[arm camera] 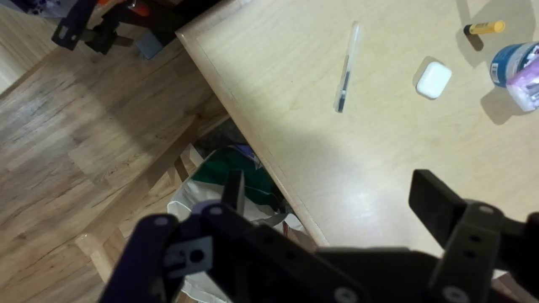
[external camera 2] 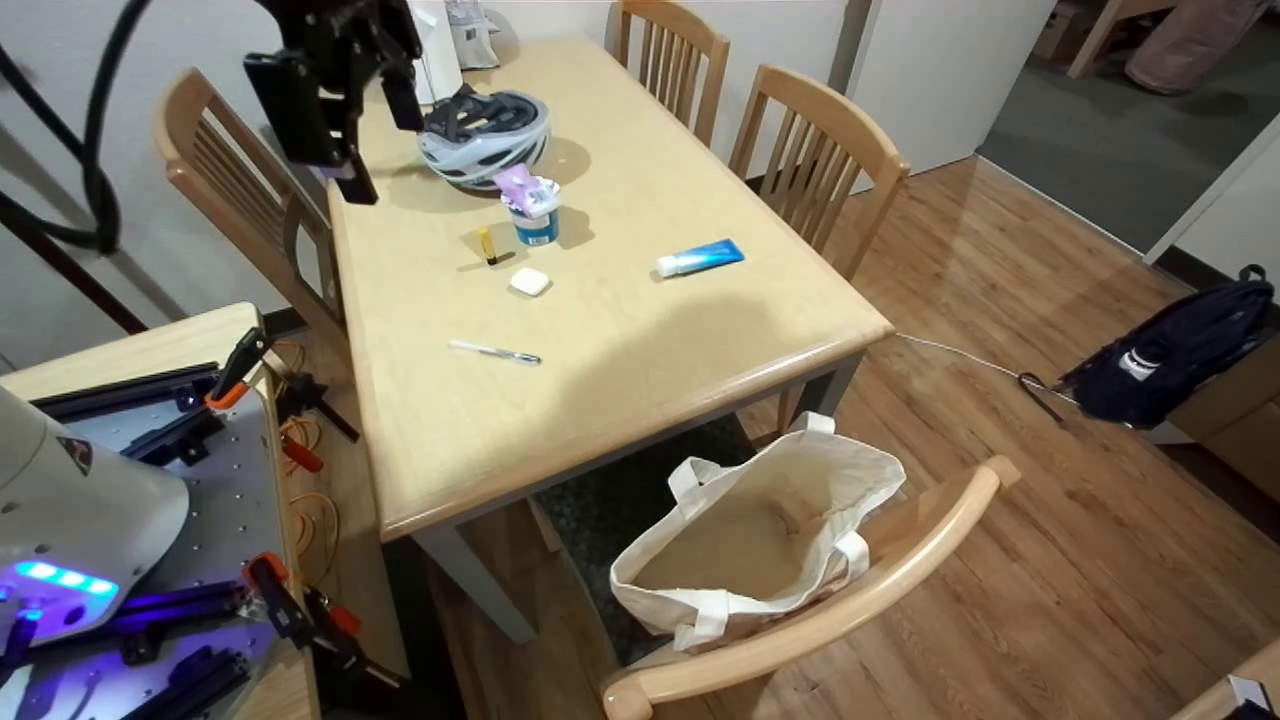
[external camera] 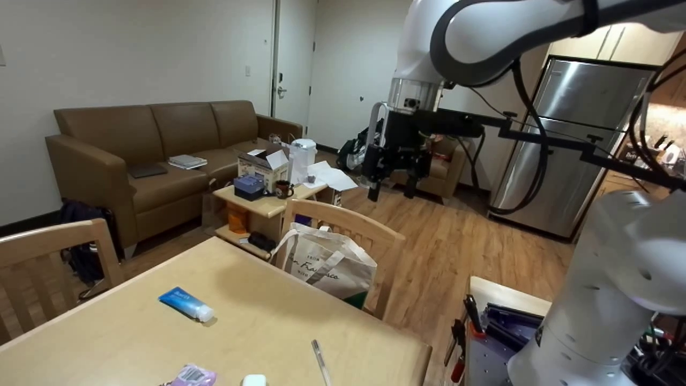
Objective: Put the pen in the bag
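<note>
A clear, slim pen (external camera: 321, 362) lies flat on the light wooden table near its corner. It also shows in an exterior view (external camera 2: 495, 352) and in the wrist view (arm camera: 348, 69). A cream cloth bag (external camera: 327, 262) with white handles stands on a chair beside the table edge, its top gaping open in an exterior view (external camera 2: 735, 540). In the wrist view the bag (arm camera: 198, 193) is partly hidden by a finger. My gripper (arm camera: 330, 185) is open and empty, high above the table edge, apart from pen and bag. It shows in both exterior views (external camera: 392, 192) (external camera 2: 385, 155).
On the table (external camera 2: 640, 380) are a blue tube (external camera 2: 700, 258), a white case (external camera 2: 530, 282), a yellow stick (external camera 2: 487, 246), a blue tub with purple wrapper (external camera 2: 536, 222) and a helmet (external camera 2: 490, 145). The chair back (external camera 2: 850, 620) rises behind the bag.
</note>
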Controlling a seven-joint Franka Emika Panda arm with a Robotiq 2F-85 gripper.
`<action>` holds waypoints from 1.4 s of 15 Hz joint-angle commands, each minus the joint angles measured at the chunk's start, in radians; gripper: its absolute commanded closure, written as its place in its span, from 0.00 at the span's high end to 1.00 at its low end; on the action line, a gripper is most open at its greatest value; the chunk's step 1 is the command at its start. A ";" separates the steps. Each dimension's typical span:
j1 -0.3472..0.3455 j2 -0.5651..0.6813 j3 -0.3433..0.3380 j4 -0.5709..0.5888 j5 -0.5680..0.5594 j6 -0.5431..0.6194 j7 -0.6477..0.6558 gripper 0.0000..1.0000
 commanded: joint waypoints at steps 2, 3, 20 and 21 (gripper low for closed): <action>-0.014 0.011 0.075 -0.021 -0.091 0.067 0.082 1.00; -0.010 0.016 0.101 -0.039 -0.110 0.108 0.119 1.00; 0.125 0.450 0.175 -0.193 -0.074 0.850 0.397 1.00; 0.159 0.488 0.149 -0.168 -0.018 0.873 0.315 1.00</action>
